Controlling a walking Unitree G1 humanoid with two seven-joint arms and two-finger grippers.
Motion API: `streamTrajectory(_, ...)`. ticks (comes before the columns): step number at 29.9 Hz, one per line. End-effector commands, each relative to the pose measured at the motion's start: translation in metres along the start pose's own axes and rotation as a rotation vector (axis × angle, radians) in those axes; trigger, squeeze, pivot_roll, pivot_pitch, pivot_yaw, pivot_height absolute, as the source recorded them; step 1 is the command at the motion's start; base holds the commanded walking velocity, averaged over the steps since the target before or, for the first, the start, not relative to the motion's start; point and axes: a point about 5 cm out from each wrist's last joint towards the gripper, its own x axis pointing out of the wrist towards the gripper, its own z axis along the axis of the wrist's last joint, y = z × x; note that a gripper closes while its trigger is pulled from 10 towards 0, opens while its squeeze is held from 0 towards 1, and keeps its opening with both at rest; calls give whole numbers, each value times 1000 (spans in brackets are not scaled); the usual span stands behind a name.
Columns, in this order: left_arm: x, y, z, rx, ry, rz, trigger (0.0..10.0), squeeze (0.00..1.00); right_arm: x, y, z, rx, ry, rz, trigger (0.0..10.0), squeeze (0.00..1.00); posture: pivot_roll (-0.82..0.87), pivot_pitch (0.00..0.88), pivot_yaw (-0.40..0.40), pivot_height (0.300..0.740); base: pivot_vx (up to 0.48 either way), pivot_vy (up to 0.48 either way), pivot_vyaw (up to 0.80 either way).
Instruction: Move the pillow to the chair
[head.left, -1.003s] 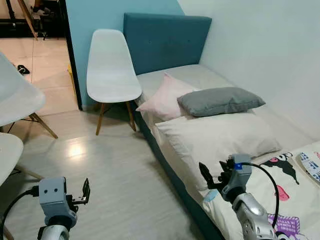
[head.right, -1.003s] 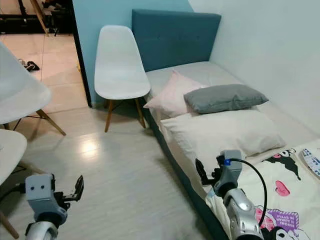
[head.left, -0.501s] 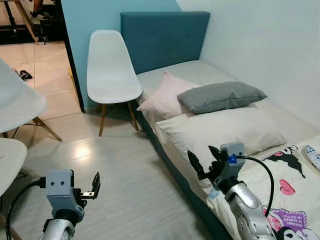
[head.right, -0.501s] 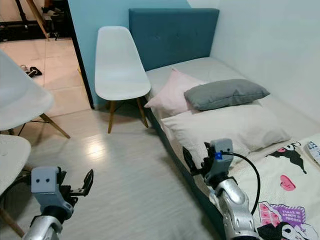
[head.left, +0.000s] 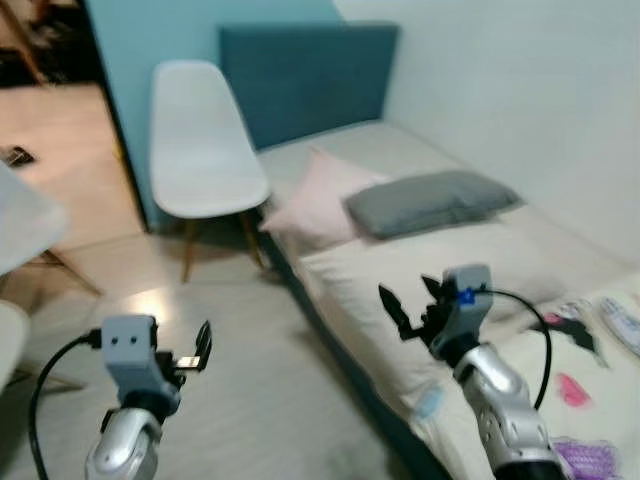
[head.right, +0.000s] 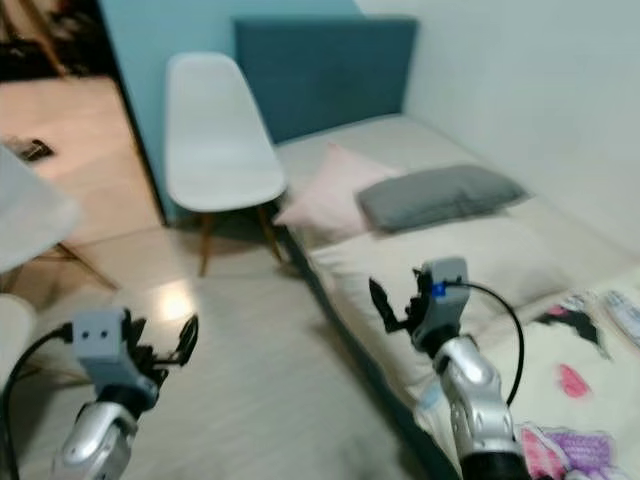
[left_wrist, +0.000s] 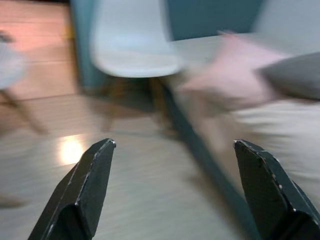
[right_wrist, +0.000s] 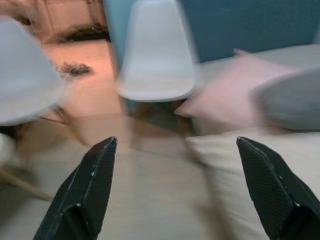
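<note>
A pink pillow (head.left: 322, 195) leans at the bed's near edge, close to the white chair (head.left: 200, 150) beside the headboard. A grey pillow (head.left: 425, 200) lies to its right, resting on a large cream pillow (head.left: 460, 265). My right gripper (head.left: 410, 298) hovers open over the bed's edge, short of the cream pillow. Over the floor, low on the left, my left gripper (head.left: 203, 347) is open with nothing in it. The right wrist view shows the chair (right_wrist: 157, 60) and pink pillow (right_wrist: 235, 92) ahead between open fingers (right_wrist: 85, 195). All views are blurred.
A dark blue headboard (head.left: 300, 80) and a white wall bound the bed. A cartoon-print blanket (head.left: 590, 380) covers its near end. Another white chair (head.left: 25, 215) stands at the left by a doorway. Pale wood floor (head.left: 270, 400) runs between me and the chair.
The whole picture has shifted and blurred, so the camera is moving. Both arms sit slightly higher in view. The pillows and chair have not moved.
</note>
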Motion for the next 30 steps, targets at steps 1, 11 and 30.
streamTrajectory(1,2,-5,-1,9,14,-16,10000,0,-3,-7,-2,6,25,-24,10000,0,-93,0,-78,740,480,0,0)
streamTrajectory(11,7,-6,2,2,9,-10,10000,0,-2,-11,0,-20,42,-48,10000,0,-103,0,-87,740,480,0,0)
streamTrajectory(30,9,-8,2,-5,15,-12,10000,0,5,-17,5,32,59,-107,10000,0,-105,0,-89,740,480,0,-505)
